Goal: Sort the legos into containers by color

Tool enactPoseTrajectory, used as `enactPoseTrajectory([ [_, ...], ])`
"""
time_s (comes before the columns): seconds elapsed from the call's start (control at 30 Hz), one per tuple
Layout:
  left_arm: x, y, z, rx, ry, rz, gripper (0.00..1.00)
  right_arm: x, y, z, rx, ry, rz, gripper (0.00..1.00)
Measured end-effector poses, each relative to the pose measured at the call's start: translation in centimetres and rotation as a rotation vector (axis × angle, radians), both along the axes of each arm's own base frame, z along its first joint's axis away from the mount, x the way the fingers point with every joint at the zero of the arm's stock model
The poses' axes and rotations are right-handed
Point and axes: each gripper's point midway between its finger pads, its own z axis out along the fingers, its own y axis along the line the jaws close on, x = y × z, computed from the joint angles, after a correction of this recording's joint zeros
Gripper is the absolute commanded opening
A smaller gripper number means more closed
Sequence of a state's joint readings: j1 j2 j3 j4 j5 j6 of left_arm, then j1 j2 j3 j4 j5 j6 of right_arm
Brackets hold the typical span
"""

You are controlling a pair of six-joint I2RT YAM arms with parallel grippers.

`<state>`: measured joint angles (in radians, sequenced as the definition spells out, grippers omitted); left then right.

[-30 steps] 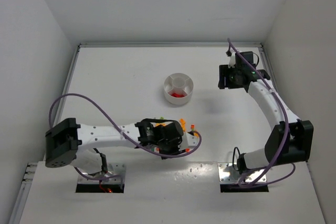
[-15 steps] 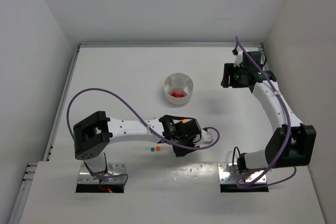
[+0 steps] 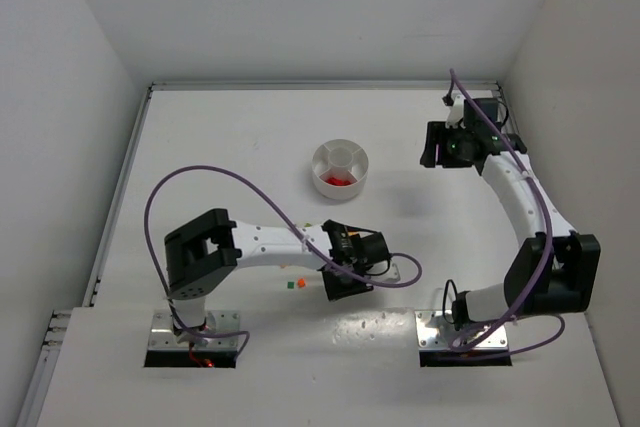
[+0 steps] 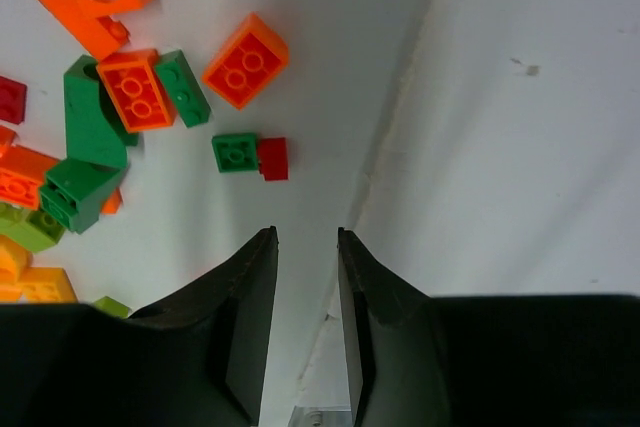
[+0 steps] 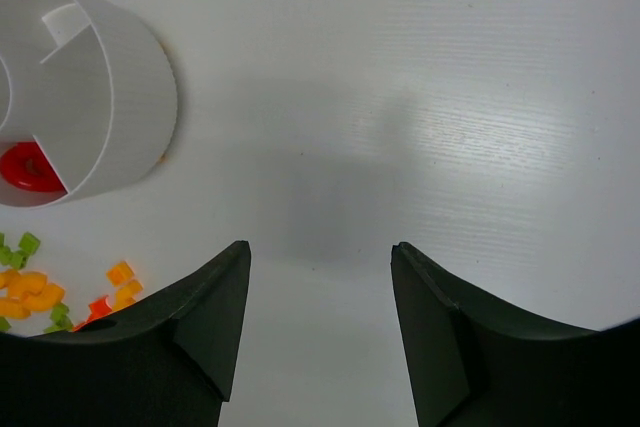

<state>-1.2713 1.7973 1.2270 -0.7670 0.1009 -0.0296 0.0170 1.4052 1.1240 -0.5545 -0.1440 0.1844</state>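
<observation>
Left gripper (image 4: 305,235) barely parted, empty; right gripper (image 5: 320,252) wide, empty, near white dish (image 5: 120,97); I'd open left a bit, centre on small red brick (image 4: 272,158) touching green brick (image 4: 235,152) just ahead, pinch red only.

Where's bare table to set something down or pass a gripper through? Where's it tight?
Bare: table between dish and right gripper; the strip behind the dish; everything left of the dish. Tight: legos clustered just ahead of the left gripper.
</observation>
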Motion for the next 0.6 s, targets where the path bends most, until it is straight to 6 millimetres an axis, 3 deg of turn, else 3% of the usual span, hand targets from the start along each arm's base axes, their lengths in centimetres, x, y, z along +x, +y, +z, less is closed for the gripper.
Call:
enactPoseTrajectory([
  [0.3, 1.2, 0.3, -2.7, 0.136, -0.033, -0.004, 0.40, 0.0, 0.3, -1.9, 0.012, 0.068, 0.012, 0.59],
  [0.6, 1.7, 0.2, -3.4, 0.179, -0.041, 0.001, 0.40, 0.4, 0.3, -2.5, 0.010, 0.093, 0.018, 0.59],
])
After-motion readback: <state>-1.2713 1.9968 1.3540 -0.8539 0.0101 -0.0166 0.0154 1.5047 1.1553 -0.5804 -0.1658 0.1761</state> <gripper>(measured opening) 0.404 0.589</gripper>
